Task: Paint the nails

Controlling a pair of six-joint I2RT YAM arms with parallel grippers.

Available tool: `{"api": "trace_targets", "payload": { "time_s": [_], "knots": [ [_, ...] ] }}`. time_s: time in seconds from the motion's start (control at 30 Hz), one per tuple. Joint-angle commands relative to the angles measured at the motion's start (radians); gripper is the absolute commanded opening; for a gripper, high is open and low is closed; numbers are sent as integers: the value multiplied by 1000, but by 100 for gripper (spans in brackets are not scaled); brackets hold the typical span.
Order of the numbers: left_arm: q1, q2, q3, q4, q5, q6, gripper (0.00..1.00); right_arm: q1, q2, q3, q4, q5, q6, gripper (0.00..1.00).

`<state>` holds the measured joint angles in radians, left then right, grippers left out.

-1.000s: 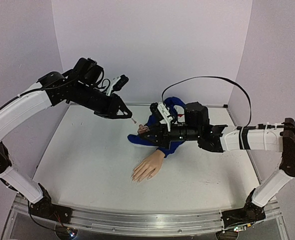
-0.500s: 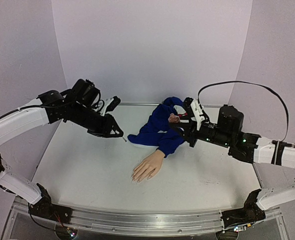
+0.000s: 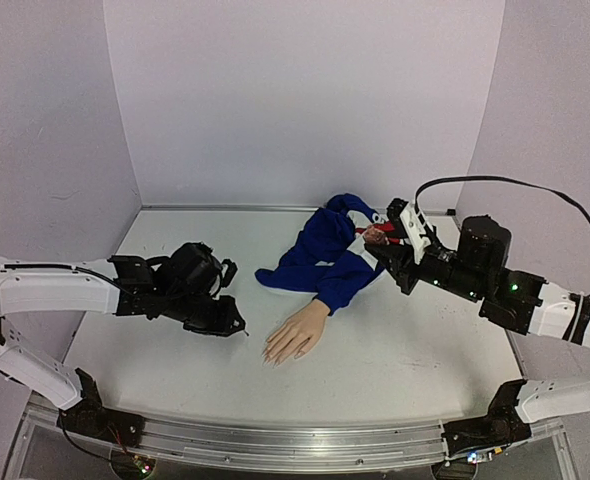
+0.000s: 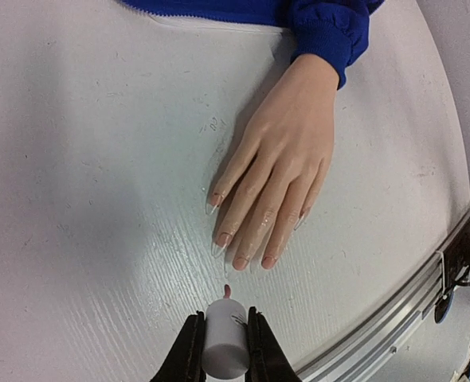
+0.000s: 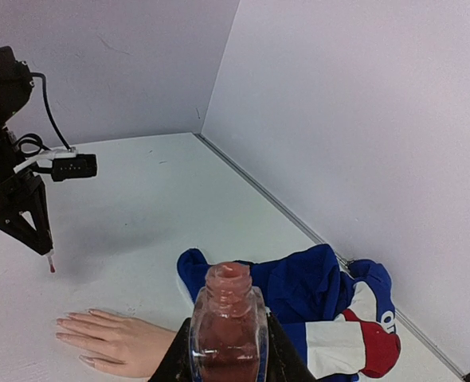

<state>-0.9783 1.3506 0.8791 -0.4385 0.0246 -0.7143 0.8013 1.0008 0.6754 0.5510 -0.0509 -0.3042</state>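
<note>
Left wrist view: the left gripper (image 4: 224, 318) is clamped on the white cap (image 4: 223, 354) of the polish applicator, at the bottom centre of the frame. The brush tip (image 4: 227, 291), reddish at its end, projects from the cap toward the mannequin hand (image 4: 279, 171). It sits just short of the nails (image 4: 240, 261) and does not touch them. The hand lies palm down on the table (image 4: 84, 199), fingers pointing to the lower left of the frame, wrist in a blue sleeve (image 4: 330, 32) at the upper edge. The nails are at the fingertips, in the centre of this view. Whether any nail carries polish cannot be told.

Right wrist view: the right gripper (image 5: 227, 354) is closed around the polish bottle (image 5: 227, 322), bottom centre. The bottle stands upright with its neck uncapped. It holds pinkish-red polish that fills most of the visible body. In the top external view the bottle is held aloft at the right of the frame, beside the blue garment (image 3: 325, 250) and well apart from the mannequin hand.

Step in hand, as judged: approach of the brush to a nail, with no contact made yet.

Next move calls for:
1. Advance and lower the brush tip onto one nail.
2. Apply light contact only.
3. Stroke along the nail, staying off the surrounding skin.
4. Hold the bottle upright to prevent spillage.
</note>
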Motion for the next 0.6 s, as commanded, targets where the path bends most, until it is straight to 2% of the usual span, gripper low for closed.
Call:
{"api": "trace_targets", "payload": {
  "time_s": [0.0,0.27,0.57],
  "knots": [
    [-8,23,8,138,-60,-56,0,-4,-3,10,30,4,-24,0],
    [-8,137,68,165,2,-50,0,-6,3,13,30,-3,-24,0],
    [-8,206,112,118,56,-58,0,-9,-3,3,32,-4,-31,0]
  ]
}}
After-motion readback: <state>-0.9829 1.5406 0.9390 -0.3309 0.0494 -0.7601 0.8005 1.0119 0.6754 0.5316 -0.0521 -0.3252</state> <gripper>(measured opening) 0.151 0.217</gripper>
